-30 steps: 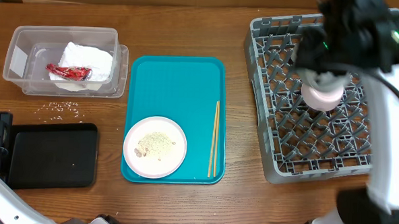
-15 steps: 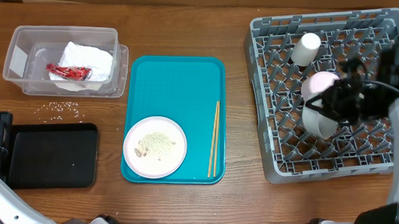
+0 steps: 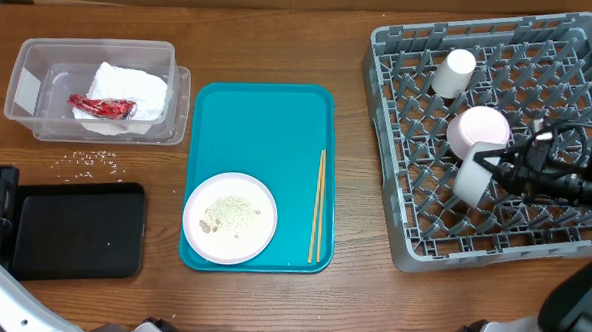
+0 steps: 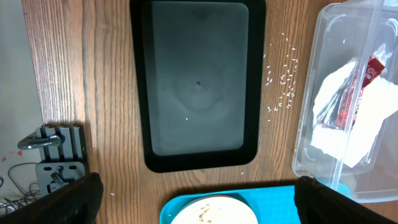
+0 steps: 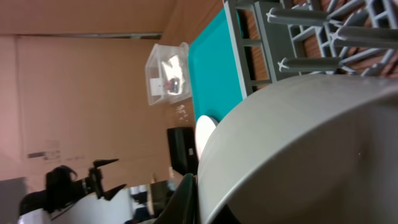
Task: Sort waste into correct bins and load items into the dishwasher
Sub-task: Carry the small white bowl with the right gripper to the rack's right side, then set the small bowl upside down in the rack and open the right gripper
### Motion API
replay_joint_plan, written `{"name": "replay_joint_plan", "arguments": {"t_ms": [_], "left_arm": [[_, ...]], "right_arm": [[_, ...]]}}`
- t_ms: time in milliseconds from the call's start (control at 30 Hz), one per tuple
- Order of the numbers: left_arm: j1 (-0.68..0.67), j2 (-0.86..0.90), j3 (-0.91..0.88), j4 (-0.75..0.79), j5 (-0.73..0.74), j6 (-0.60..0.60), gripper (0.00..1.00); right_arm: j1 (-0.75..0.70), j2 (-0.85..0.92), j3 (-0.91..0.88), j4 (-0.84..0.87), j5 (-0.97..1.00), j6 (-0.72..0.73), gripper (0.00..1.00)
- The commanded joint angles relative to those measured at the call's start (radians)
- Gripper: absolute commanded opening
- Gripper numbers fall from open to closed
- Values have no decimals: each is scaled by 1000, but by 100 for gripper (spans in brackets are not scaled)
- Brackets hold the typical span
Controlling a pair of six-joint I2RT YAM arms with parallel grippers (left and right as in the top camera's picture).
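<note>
Since half a second ago the right arm has swung lower and out towards the rack's (image 3: 402, 41) right edge, while the small bowl (image 3: 470, 182) moved and tilted with the gripper. The right gripper (image 3: 498, 175) touches the bowl's rim. The wrist view shows both fingers, one on each side of the wall, so it is clamped.

Just beyond it sits the pink bowl (image 3: 478, 130), and farther on the cup (image 3: 454, 73).

The likely risks:
- If the fingers pull away while snagged on the rim, the bowl could tip off its pegs or knock the pink bowl.
- The plate (image 3: 196, 204), far to the gripper's left, carries loose scraps that could spill when lifted.

The left gripper (image 4: 198, 193) is spread wide over the black tray (image 4: 140, 93).

No writing is readable. The wrapper's (image 3: 103, 107) marks are too small.
</note>
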Motion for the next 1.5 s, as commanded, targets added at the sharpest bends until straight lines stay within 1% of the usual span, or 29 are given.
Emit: {"name": "replay_joint_plan", "arguments": {"t_ms": [0,233,433,500,633,733,833,967,1033,1233,1467], "left_arm": [[4,-14,5,-2,-4,-21,100],[4,-14,5,-2,-4,-21,100],[4,-14,5,-2,-4,-21,100],[4,-14,5,-2,-4,-21,100],[4,-14,5,-2,-4,-21,100],[4,-14,5,-2,-4,-21,100],[4,-14,5,-2,-4,-21,100],[4,-14,5,-2,-4,-21,100],[4,-14,5,-2,-4,-21,100],[4,-14,5,-2,-4,-21,100],[4,-14,5,-2,-4,-21,100]], "right_arm": [[4,60,-6,-21,-67,-100,4],[-24,97,-6,-25,-24,-103,5],[-36,96,-2,-26,78,-79,18],[-44,95,11,-26,109,-48,22],[-67,84,70,-26,192,47,26],[-88,48,130,-25,296,139,26],[-109,-13,203,-25,483,289,27],[-114,-98,275,-48,784,500,35],[-114,-139,298,-70,853,552,36],[-89,-241,303,-78,809,552,34],[38,-256,287,-61,848,545,34]]}}
